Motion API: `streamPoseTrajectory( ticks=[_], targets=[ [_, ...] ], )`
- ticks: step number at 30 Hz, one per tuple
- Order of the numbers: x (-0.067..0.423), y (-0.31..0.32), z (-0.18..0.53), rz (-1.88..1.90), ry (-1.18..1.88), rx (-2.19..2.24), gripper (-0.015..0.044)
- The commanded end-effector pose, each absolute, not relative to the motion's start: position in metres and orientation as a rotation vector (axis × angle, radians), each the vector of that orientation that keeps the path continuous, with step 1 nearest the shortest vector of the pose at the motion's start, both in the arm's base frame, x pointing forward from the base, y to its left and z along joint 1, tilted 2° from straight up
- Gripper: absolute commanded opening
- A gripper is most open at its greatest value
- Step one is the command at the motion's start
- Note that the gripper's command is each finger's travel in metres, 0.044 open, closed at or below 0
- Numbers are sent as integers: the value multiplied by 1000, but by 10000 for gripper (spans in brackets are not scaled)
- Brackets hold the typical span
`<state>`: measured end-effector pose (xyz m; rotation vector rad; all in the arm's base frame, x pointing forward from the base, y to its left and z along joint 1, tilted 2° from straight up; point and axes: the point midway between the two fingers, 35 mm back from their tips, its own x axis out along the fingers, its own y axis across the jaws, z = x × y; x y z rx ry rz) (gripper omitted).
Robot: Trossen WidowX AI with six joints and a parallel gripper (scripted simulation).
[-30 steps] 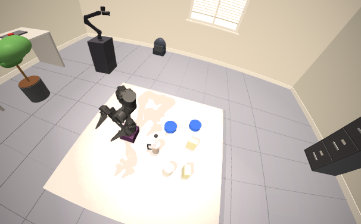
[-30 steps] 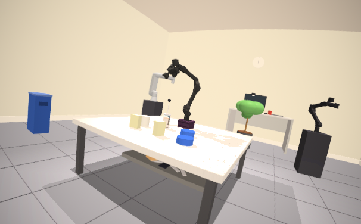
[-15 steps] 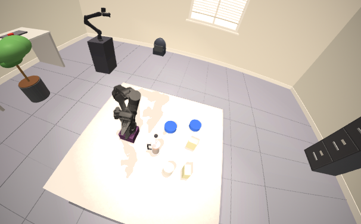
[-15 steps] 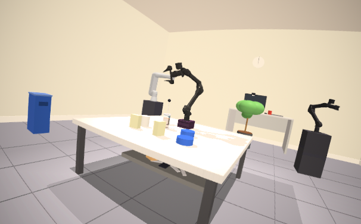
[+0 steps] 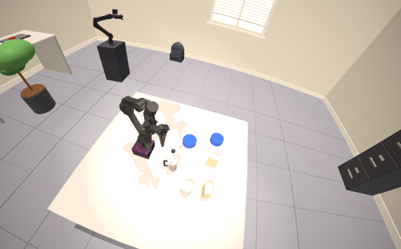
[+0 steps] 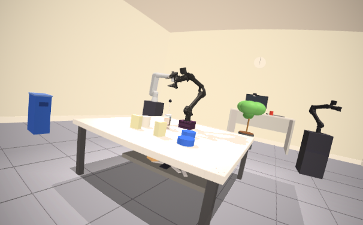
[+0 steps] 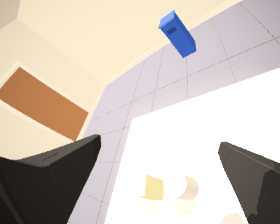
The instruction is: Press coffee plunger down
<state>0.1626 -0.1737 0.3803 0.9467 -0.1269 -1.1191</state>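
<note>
Roughly mid-table [image 5: 89, 185], just beside the arm's purple base [image 5: 142, 149], stands the coffee press [image 5: 172, 164]: pale see-thru cylinder w/ dark handle, thin rod, black knob [image 5: 173, 151] raised on top. Gripper [image 5: 157, 133] hangs well above, fingers wide apart, nothing betw. them. Wrist view cuts the press off at frame bottom; contents hard to make out.

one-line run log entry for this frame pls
phase: approach | end effector: open, holds nothing, above and apart from plunger knob | plunger: not yet pressed | coffee press: upright on table
</note>
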Motion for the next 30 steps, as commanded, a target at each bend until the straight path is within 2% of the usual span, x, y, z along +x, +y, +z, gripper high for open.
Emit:
streamPoseTrajectory(
  ticks=[1, 11, 22, 30],
  targets=[
    [178, -115, 330, -742, 303, 483, 440],
    [184, -69, 291, -387, 490, 85, 440],
    [188, -72, 231, -386, 492, 78, 440],
    [190, -74, 231, -390, 491, 79, 440]
  ],
)
